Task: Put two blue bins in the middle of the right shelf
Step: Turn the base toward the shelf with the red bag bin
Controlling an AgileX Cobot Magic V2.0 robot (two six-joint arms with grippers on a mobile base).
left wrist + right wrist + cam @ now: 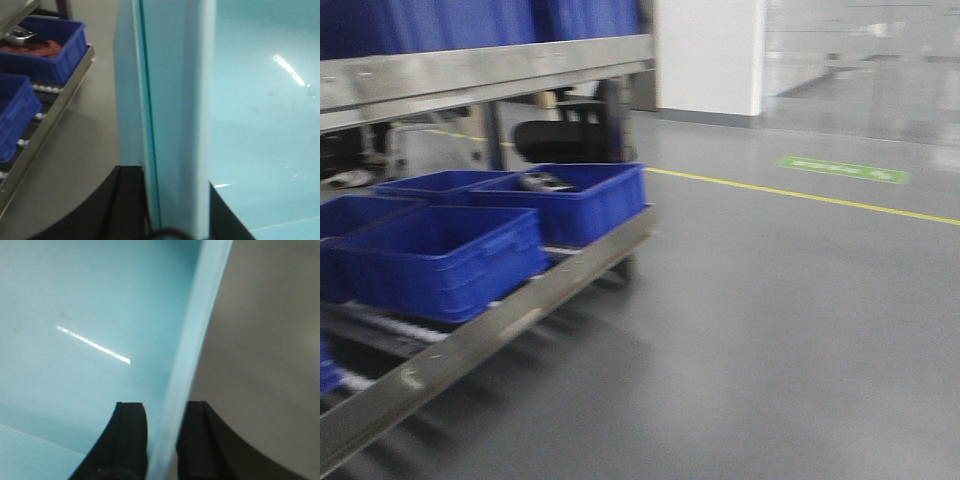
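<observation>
Left gripper clamped on pale turquoise bin wall, right gripper pinching its rim, dark crates on steel shelf

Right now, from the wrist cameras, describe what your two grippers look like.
The left gripper shows two matte black fingers with squared tips, straight inner edges and outer edges curving outward. The right gripper looks the same. No markings or cables are clear; the blue bin hides the pads, and the arms are out of view.

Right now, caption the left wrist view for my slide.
Left gripper clamps the pale turquoise plastic bin by its wall, dark royal-blue plastic crates on the steel roller shelf alongside.
</observation>
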